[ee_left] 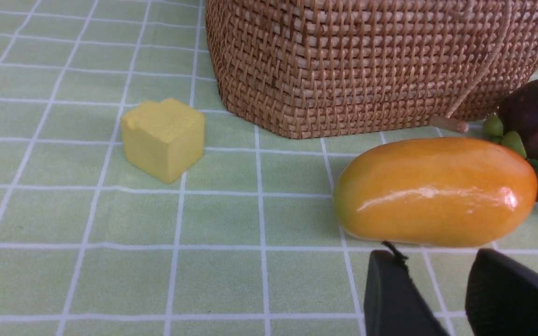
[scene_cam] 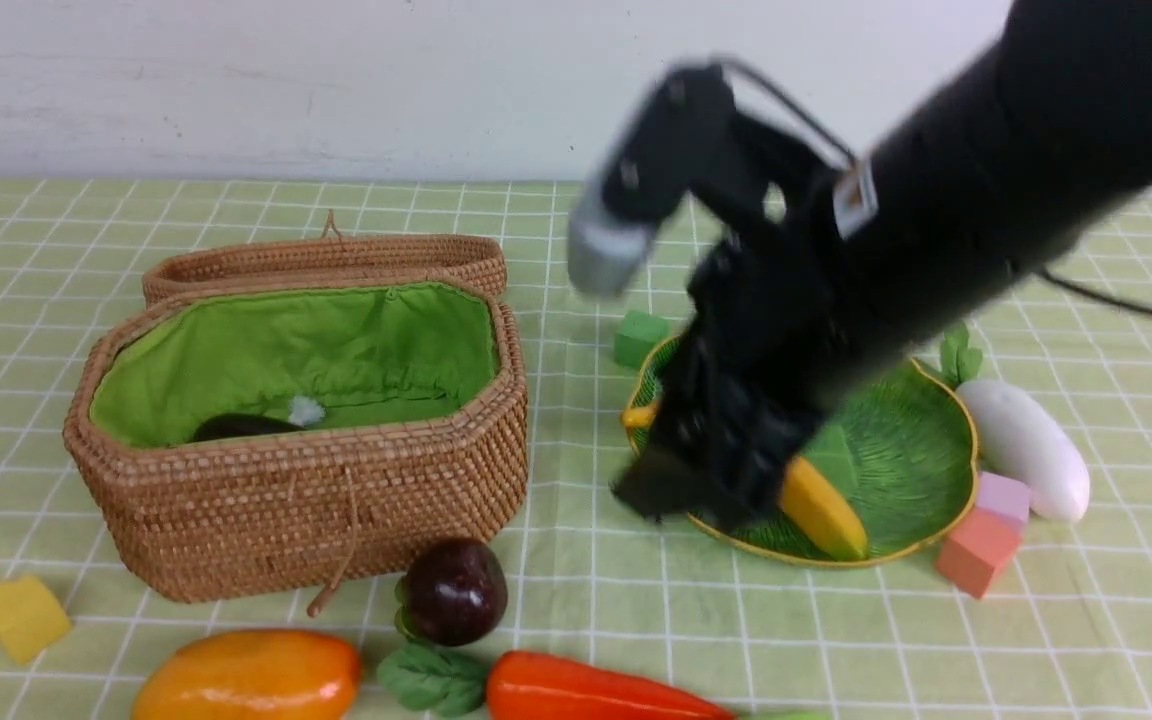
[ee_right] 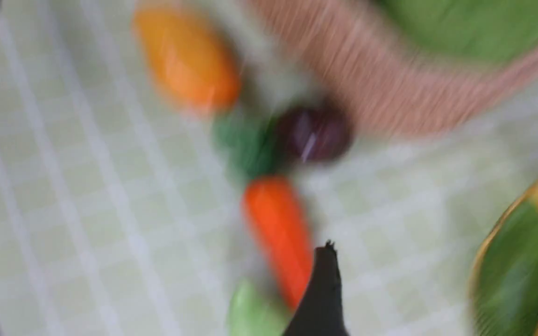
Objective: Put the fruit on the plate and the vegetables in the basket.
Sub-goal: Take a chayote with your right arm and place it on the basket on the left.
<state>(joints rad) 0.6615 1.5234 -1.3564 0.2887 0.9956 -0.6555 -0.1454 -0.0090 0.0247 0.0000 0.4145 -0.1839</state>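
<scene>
Wicker basket (scene_cam: 296,500) stands open on the left of the counter (scene_cam: 576,580), its lid (scene_cam: 326,258) tipped back behind it and the eggplant (scene_cam: 236,427) lying inside on the green lining. Green leaf-shaped plate (scene_cam: 921,440) is on the right with the banana (scene_cam: 821,512) lying on it, partly hidden by the right arm (scene_cam: 936,220). Right jaws hang high over the plate's near-left rim, spread wide, nothing between them (right wrist view is badly blurred). White radish (scene_cam: 1026,450) lies on the counter just beside the plate's right rim. Pink cube (scene_cam: 1004,497) and salmon cube (scene_cam: 976,552) touch each other next to it. Green cube (scene_cam: 641,337) sits behind the plate, yellow cube (scene_cam: 21,617) at front left. Front row: mango (scene_cam: 251,675), maroon fruit (scene_cam: 454,590) near the basket, carrot (scene_cam: 586,690) with its leaves toward the mango. Left jaws show only in the left wrist view: parted, holding nothing, just beside the mango; cannot tell if they touch it.
</scene>
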